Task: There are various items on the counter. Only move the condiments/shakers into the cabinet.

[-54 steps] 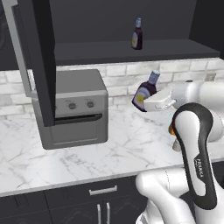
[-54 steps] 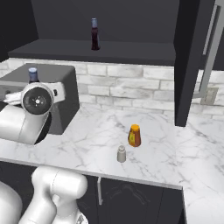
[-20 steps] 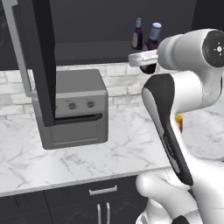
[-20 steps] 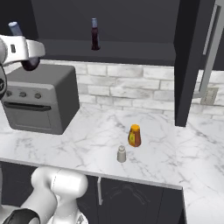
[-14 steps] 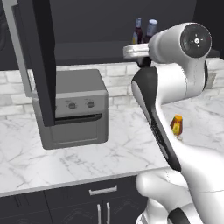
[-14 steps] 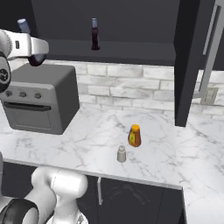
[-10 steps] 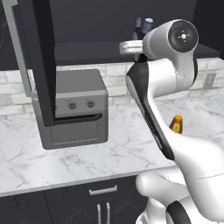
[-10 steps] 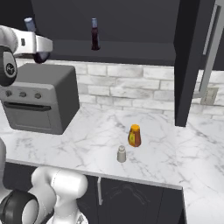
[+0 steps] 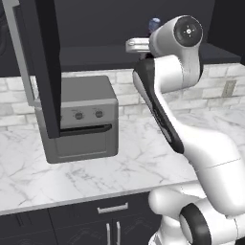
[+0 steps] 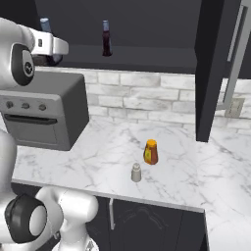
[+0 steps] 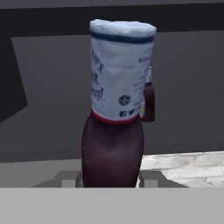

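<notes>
Your gripper (image 11: 110, 181) is closed around the base of a dark bottle (image 11: 114, 109), held upright with its long axis vertical, up at the cabinet (image 10: 147, 29) opening. The shelf (image 10: 147, 61) lies ahead and just below, where the other bottle (image 10: 106, 38) stands. On the surface (image 10: 98, 152), the shaker (image 10: 136, 172) waits.

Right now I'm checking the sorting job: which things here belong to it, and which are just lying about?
Part of the job:
- held bottle, in the tool
- shelved bottle
- pale shaker
- orange thing
- cabinet shelf
- counter

Just lying about:
- toaster oven
</notes>
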